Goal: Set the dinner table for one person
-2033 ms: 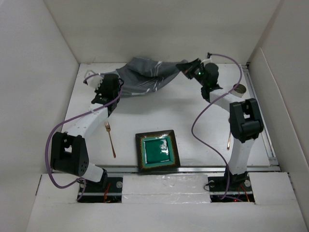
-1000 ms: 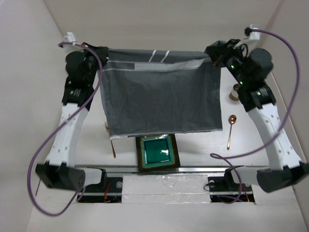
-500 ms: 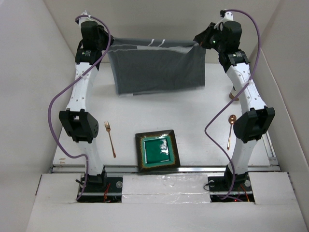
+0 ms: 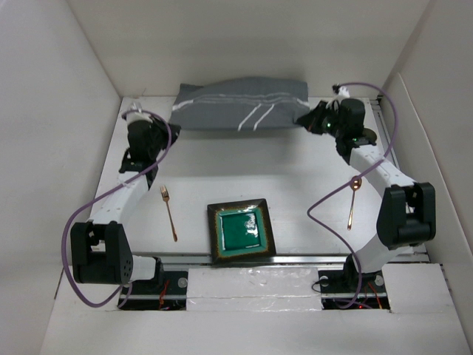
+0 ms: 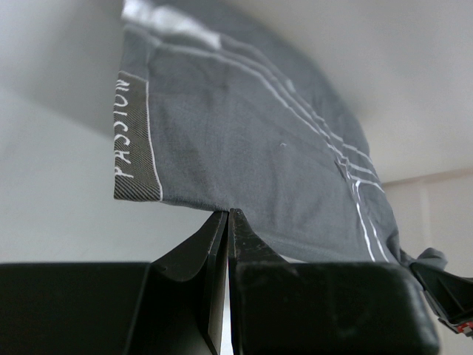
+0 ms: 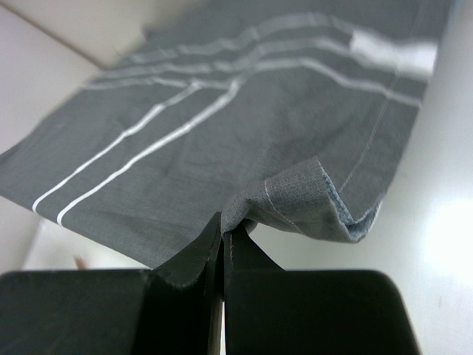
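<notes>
The left gripper [image 5: 228, 216] is pressed together, its 2 tips meeting on the lower hem of the grey striped cloth [image 4: 240, 103] and pinching it there. The right gripper [image 6: 222, 225] is also pressed together, nipping a small fold at the cloth's opposite corner, which bunches up just above its tips. The cloth stretches between the 2 grippers across the far end of the white table [image 4: 295, 170], beyond both sets of fingers. White stripes run across it, and a woven band of lettering sits close to the left gripper.

The table lies under both grippers and reaches back toward the arm bases. On it, on the base side of the left gripper, lies a copper fork [image 4: 169, 212]. A copper spoon [image 4: 352, 201] lies on the base side of the right gripper. Between the fork and spoon, well apart from either gripper, sits a square green plate [image 4: 242, 229] at the table's near edge.
</notes>
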Action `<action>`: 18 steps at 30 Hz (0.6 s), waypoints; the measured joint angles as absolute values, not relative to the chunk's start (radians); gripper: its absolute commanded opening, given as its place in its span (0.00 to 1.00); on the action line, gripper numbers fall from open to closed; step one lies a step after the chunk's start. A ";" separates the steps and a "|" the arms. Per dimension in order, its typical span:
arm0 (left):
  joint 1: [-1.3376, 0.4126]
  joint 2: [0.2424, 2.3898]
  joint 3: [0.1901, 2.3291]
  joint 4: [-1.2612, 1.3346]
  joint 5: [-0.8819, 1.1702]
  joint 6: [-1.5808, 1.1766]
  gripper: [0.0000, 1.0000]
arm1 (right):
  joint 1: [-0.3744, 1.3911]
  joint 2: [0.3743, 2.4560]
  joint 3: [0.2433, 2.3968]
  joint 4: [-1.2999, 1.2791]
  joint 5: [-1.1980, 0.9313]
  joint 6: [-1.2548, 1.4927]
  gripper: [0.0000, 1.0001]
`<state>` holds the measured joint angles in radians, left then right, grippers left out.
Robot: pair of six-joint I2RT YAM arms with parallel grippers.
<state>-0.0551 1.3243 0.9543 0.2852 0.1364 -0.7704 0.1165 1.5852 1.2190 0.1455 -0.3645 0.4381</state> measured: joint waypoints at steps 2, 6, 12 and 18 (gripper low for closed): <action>-0.059 1.335 0.794 0.362 0.128 -0.792 0.00 | 0.112 1.652 1.121 0.184 -0.383 0.444 0.00; -0.059 1.403 0.603 0.444 0.118 -0.823 0.00 | 0.111 1.798 1.029 0.208 -0.428 0.454 0.00; -0.071 1.465 0.569 0.583 0.098 -0.828 0.00 | 0.109 1.814 0.960 0.274 -0.439 0.465 0.00; -0.075 1.446 0.501 0.648 0.097 -0.829 0.00 | 0.105 1.734 0.880 0.330 -0.423 0.475 0.00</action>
<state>-0.0750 1.4456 0.5007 0.6479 0.0967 -0.8288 0.1055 1.7344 0.8799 0.3298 -0.4229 0.4747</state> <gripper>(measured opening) 0.006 0.013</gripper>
